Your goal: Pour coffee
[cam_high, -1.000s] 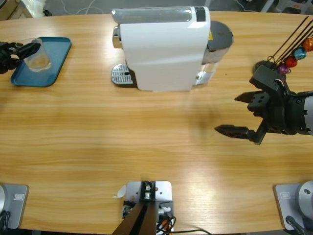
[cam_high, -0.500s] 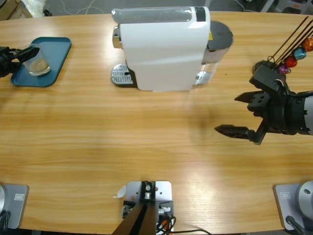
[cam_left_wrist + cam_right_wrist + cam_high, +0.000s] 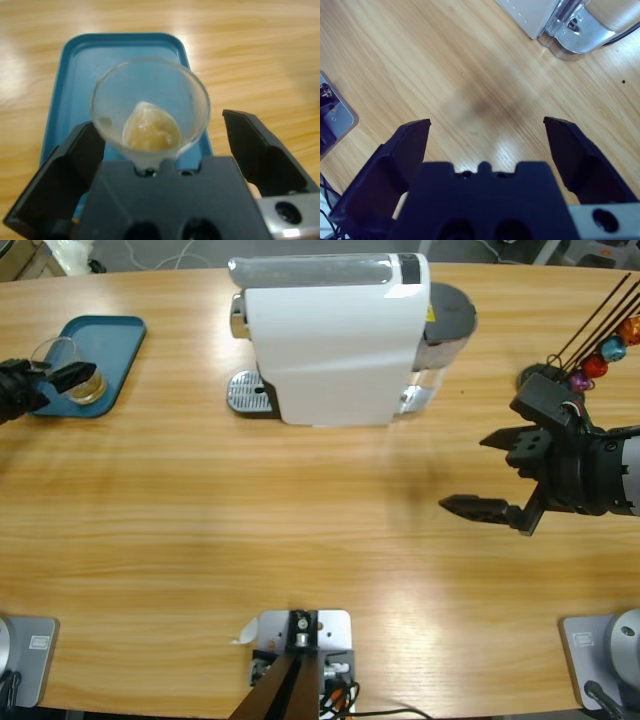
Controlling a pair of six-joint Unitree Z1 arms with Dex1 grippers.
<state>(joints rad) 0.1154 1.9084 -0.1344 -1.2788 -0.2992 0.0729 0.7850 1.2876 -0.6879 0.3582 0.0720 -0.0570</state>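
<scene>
A small clear glass tumbler stands on the near part of a blue tray at the table's far left. A shallow amber-brown layer of coffee lies in its bottom. My left gripper comes in from the left edge and is open. Its jaws stand on either side of the tumbler with gaps showing, and the glass is close up to the gripper's body. My right gripper hangs open over bare wood at the right and holds nothing.
A large white coffee machine with a metal drip tray stands at the back middle. Its chrome base shows in the right wrist view. A wire rack with coloured capsules is at the far right.
The left gripper and the tumbler between its jaws have shifted toward the near edge of the tray. The right arm has not moved.
</scene>
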